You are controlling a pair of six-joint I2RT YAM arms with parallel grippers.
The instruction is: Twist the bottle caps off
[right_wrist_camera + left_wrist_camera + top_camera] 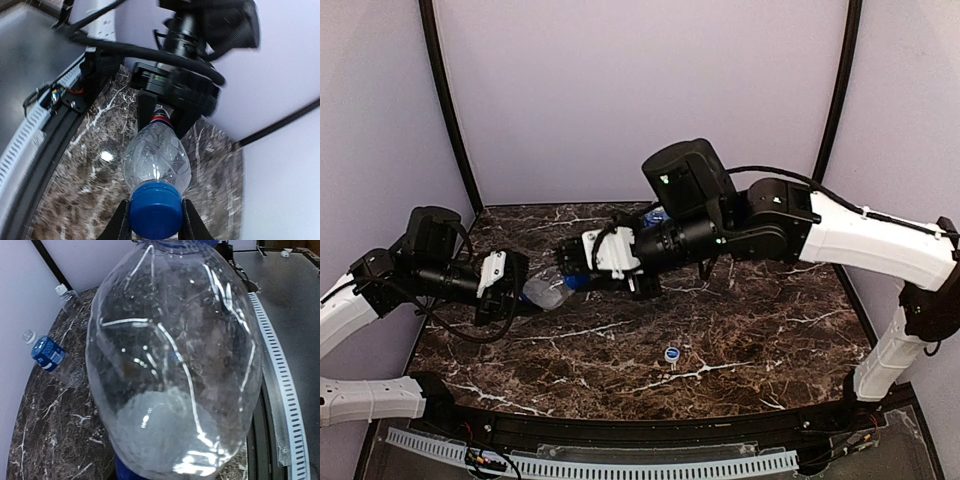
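Note:
A clear bottle (545, 292) is held tilted above the table, cap end higher, between both arms. My left gripper (525, 292) is shut on its labelled body, and its black fingers (146, 112) flank the bottle in the right wrist view. The bottle (172, 360) fills the left wrist view and hides that gripper's own fingers. My right gripper (155, 220) is shut on the bottle's blue cap (155, 210), one finger pressed to each side; in the top view this gripper (570, 272) meets the bottle's neck. A loose blue cap (672, 353) lies on the table nearer the front.
Two more bottles lie at the back by the wall: one with a blue label (48, 354) and a plain one with a white cap (61, 289). The marble table (770, 340) ends at a perforated white rail (620, 465) along the front. Walls enclose three sides.

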